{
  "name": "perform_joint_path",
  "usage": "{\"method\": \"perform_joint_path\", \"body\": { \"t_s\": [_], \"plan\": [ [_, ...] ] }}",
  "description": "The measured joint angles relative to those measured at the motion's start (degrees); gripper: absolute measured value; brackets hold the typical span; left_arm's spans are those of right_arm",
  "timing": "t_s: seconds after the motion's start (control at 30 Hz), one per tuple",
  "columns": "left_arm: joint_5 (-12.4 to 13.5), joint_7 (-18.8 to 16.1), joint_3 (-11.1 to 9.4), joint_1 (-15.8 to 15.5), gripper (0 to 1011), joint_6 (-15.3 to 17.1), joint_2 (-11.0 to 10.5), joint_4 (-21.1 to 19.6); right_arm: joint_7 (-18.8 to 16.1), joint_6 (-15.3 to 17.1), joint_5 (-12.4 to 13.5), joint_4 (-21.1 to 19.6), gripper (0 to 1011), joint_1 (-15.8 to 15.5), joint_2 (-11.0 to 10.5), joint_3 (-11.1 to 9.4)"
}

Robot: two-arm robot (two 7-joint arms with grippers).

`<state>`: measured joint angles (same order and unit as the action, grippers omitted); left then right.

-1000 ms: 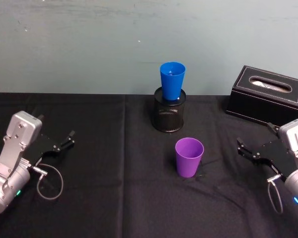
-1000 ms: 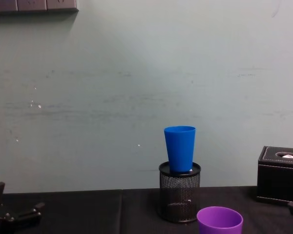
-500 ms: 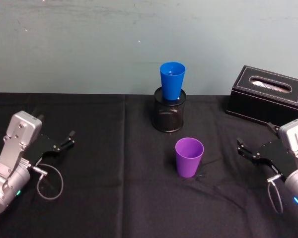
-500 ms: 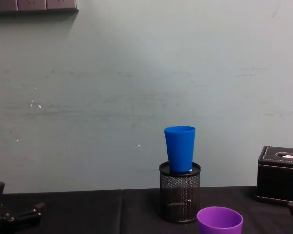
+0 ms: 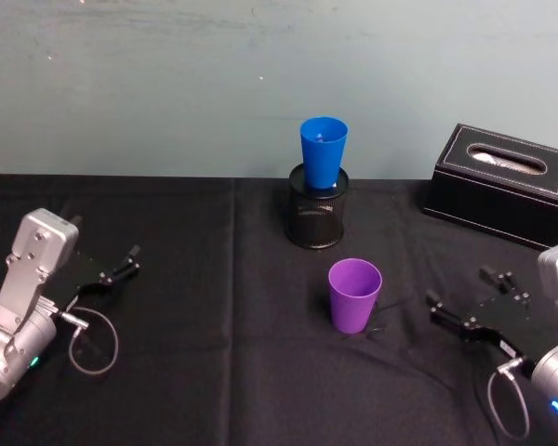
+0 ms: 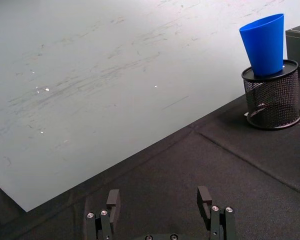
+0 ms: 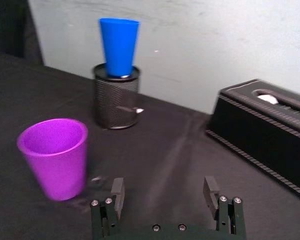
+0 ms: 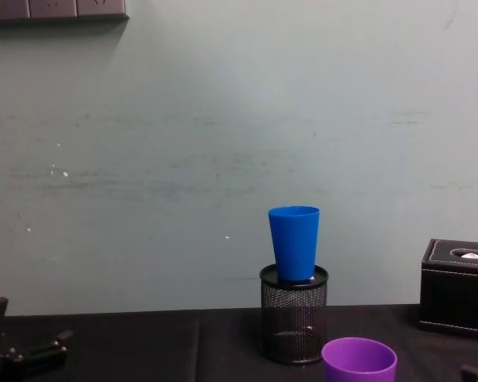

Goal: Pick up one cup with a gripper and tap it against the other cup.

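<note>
Swung lower and nearer, my right gripper (image 7: 163, 187) gapes wide and empty, its jaws aimed right of the upright purple cup (image 5: 354, 295) on the cloth to my left. Behind it the blue cup (image 5: 323, 153) tops a mesh holder (image 5: 317, 219). My left gripper (image 6: 158, 197) idles open, farther off.

Smooth plastic with a soft sheen on the purple cup (image 5: 354, 295) and the blue cup (image 5: 323, 153). Looks like fine black metal mesh on the holder (image 5: 317, 218) under the blue one. Matt black cloth (image 5: 214, 307), faintly creased near the purple cup. Leather-like matt black with pale stitching on the box (image 5: 502, 186) at far right. Matt, scuffed paint on the wall (image 5: 167, 84).
</note>
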<state>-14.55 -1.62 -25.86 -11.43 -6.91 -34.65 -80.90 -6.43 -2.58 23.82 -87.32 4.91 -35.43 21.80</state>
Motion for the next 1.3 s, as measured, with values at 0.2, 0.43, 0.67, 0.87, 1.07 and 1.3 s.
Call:
{"method": "perform_joint_path", "body": {
  "t_s": [0.2, 0.43, 0.67, 0.87, 1.07, 1.3],
  "plan": [
    [0.0, 0.0, 0.0, 0.0, 1011, 0.0, 0.0, 0.0, -3.2, -2.1, -0.1, 0.1, 1003, -0.9, 0.9, 0.6],
    [0.0, 0.0, 0.0, 0.0, 1011, 0.0, 0.0, 0.0, -6.2, -4.6, -0.7, 1.8, 1003, -0.4, 3.4, 1.6],
    [0.0, 0.0, 0.0, 0.0, 1011, 0.0, 0.0, 0.0, -8.4, -5.7, -1.3, 3.7, 1003, 0.3, 5.8, 2.3],
    [0.0, 0.0, 0.0, 0.0, 1012, 0.0, 0.0, 0.0, -9.8, -6.1, -1.6, 5.0, 1003, 1.1, 7.3, 2.4],
    [0.0, 0.0, 0.0, 0.0, 1011, 0.0, 0.0, 0.0, -11.4, -6.3, -1.6, 6.8, 1003, 2.5, 9.0, 2.3],
    [0.0, 0.0, 0.0, 0.0, 1011, 0.0, 0.0, 0.0, -13.4, -6.4, -2.3, 8.5, 1003, 3.6, 10.5, 2.3]
  ]
}}
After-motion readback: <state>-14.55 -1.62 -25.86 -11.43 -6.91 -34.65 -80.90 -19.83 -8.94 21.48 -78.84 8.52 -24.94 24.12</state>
